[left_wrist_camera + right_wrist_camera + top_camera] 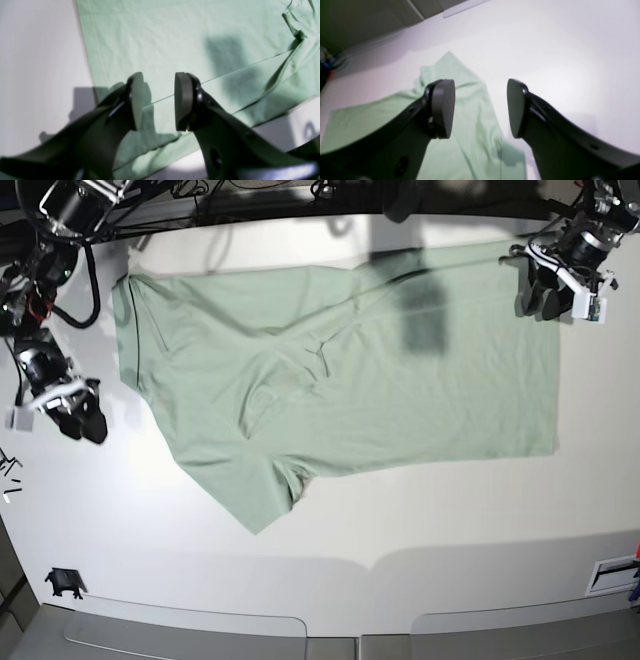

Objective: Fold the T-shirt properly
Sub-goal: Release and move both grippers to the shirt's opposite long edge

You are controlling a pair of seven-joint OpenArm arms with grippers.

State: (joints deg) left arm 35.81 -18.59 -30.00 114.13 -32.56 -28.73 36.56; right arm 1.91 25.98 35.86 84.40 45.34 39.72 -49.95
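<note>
I see the T-shirt point(350, 380) spread flat on the white table point(400, 520), covering most of the upper middle part in the base view. One sleeve points down toward the lower left, and there are some wrinkles near the middle of the cloth.

My left gripper point(543, 298) is at the upper right of the base view, above the right edge of the shirt near its top corner. In the left wrist view the left gripper point(158, 101) has its two pads apart with a clear gap, and nothing is between them. Through the gap I see the green cloth point(175, 50) and a straight folded edge that passes just behind the pads. I cannot tell if the pads touch the cloth.

My right gripper point(82, 418) is at the left side of the base view, over bare table, beside the left edge of the shirt and apart from it. In the right wrist view the right gripper point(481, 107) is wide open and holds nothing. The shirt point(470, 100) lies below and to the left of it, with one corner pointing away, and the right pad is over white table.
</note>
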